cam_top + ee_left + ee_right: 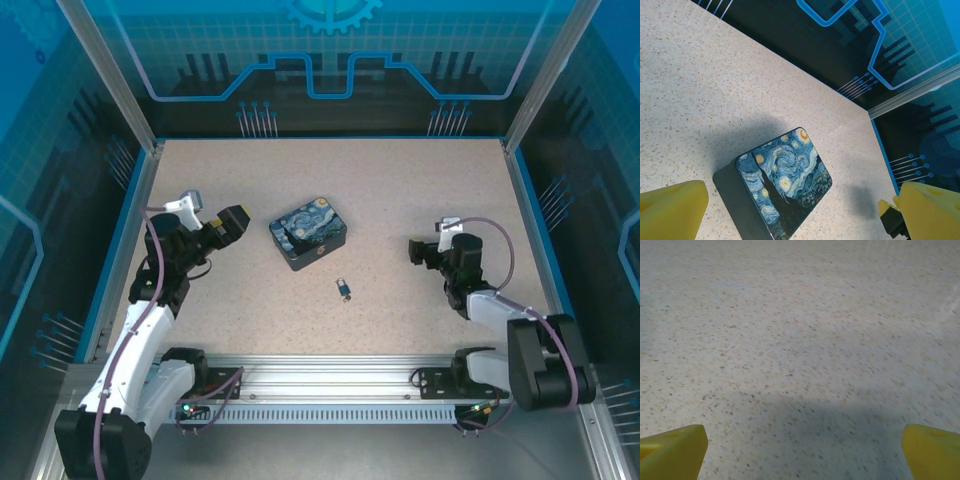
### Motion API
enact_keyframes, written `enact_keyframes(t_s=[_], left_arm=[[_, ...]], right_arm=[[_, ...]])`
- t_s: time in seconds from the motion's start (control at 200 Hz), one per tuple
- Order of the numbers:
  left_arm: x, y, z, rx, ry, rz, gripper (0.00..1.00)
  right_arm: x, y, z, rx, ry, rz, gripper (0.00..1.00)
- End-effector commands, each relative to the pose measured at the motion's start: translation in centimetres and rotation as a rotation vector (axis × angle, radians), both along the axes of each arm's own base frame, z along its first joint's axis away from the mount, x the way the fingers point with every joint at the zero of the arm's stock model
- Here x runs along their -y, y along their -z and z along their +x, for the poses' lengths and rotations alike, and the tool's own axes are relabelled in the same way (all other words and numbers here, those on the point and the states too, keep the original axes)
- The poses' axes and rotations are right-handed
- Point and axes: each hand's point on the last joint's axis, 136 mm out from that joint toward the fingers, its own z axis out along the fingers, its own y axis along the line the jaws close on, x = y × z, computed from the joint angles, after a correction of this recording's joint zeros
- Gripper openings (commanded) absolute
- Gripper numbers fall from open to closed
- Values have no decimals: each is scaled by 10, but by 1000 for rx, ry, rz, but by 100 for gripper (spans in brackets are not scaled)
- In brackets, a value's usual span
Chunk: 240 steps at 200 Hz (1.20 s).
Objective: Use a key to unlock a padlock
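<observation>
Speckled table [450, 190] held the tiny padlock [344, 290] between the left gripper [232, 222] and the right gripper [418, 250], likely so either could reach it. Both sets of jaws were wide open, holding nothing.

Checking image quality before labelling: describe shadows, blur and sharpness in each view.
Top external: evenly lit and sharp, though the padlock is too small for detail. Left wrist: crisp on the painted box, soft shadows on the table around it. Right wrist: focus slightly soft, broad shadow across the near part.
</observation>
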Motion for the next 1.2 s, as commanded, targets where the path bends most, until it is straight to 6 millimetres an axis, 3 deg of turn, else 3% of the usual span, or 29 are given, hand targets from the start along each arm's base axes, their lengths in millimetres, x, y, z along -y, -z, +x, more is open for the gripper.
enact_keyframes(t_s=[0.0,0.145,0.265,0.355,0.43,0.525,0.745,0.92,1.036,1.196], left_arm=[[-7,-12,5,26,-27,23,99],[-8,-9,7,20,-32,26,99],[-9,-8,9,17,-33,34,99],[-11,-6,10,16,-40,46,99],[-14,-5,10,16,-51,63,99],[-18,-6,10,26,-67,97,99],[-53,-8,19,94,-192,366,99],[-83,28,37,120,-302,590,99],[-81,58,52,113,-276,606,99],[-81,83,62,143,-275,634,99]], right_arm=[[-20,-36,22,166,-138,-40,100],[-30,-24,21,213,-202,-58,100],[-26,-13,24,217,-170,-58,100],[-14,-10,32,176,-92,-58,100],[19,-4,47,94,103,-50,100],[19,-5,47,92,114,-61,100],[19,-5,47,98,115,-62,100],[19,-5,47,98,116,-64,100],[19,-5,47,98,116,-64,100],[19,-5,47,98,115,-64,100]])
